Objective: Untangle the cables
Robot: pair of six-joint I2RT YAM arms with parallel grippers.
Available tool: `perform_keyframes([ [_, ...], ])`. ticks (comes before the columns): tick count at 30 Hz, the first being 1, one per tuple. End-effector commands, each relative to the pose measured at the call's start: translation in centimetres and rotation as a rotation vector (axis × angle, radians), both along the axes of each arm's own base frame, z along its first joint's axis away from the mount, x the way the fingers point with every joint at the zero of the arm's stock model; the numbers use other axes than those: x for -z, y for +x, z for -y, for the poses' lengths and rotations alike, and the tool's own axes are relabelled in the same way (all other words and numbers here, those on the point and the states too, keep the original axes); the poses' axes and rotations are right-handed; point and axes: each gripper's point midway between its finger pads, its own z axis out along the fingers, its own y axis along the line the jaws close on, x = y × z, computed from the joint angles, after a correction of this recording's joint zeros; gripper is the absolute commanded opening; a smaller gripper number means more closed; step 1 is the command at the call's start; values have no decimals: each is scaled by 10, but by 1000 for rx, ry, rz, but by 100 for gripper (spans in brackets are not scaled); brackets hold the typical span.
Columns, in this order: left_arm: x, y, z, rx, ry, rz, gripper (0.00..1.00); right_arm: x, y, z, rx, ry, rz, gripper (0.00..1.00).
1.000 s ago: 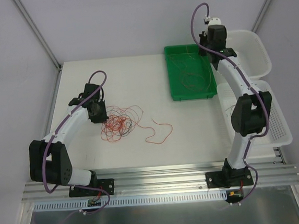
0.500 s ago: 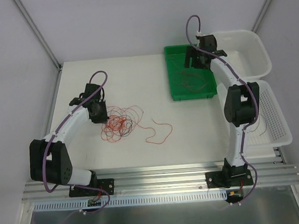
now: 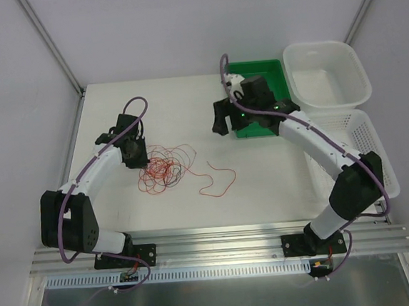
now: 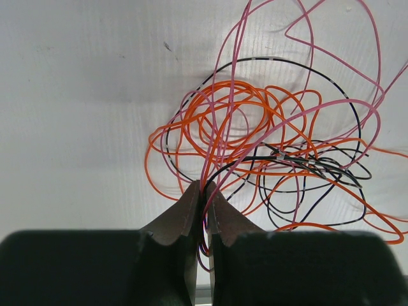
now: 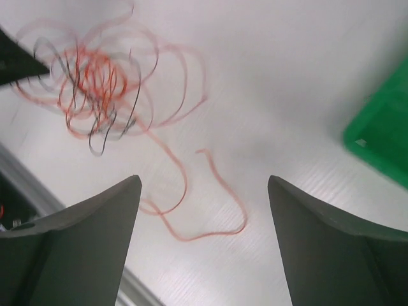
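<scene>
A: Surveyed worktop point(image 3: 108, 111) first. Found the cables point(image 3: 161, 167) bunched left of centre, well apart from the green tray point(image 3: 258, 67) at the rear right.

B: Heading of the bunch?

A: None to record. Loose loops of orange, pink and black, roughly round, no long axis, pointing nowhere.

B: Hands?

A: Saw right hand point(image 3: 224, 119) released, jaws wide and empty, hovering over bare worktop between tray and bunch. Saw left hand point(image 3: 137, 157) clenched at the bunch's far-left edge, grasping a few pink and black strands at the fingertips.

B: Anything smaller?

A: Logged a loose red strand point(image 3: 218, 180) just right of the bunch, wavy, lying roughly left to right. Could not tell whether free of the bunch.

B: Step?

A: Judged as anchoring with the left, next pick pending. Called for lowering the right onto one outer strand only, closing, then drawing away from the pinch slowly.
</scene>
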Motion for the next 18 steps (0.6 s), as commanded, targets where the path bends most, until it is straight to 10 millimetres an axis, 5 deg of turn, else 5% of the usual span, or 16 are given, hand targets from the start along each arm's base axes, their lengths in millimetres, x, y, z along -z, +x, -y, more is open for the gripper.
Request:
perform_keyframes([
  [1,-7,-1,5,37,-11,13,6,51,-47,-21,-88,-78,-130,84],
  [5,-7,-1,5,39,-12,15,6,88,-87,-60,-141,-76,-212,77],
  [11,-9,-1,5,39,-13,19,6,137,-110,-85,-126,-200,-277,70],
  [18,-11,-1,6,40,-16,28,6,169,-114,-70,123,-290,-299,69],
])
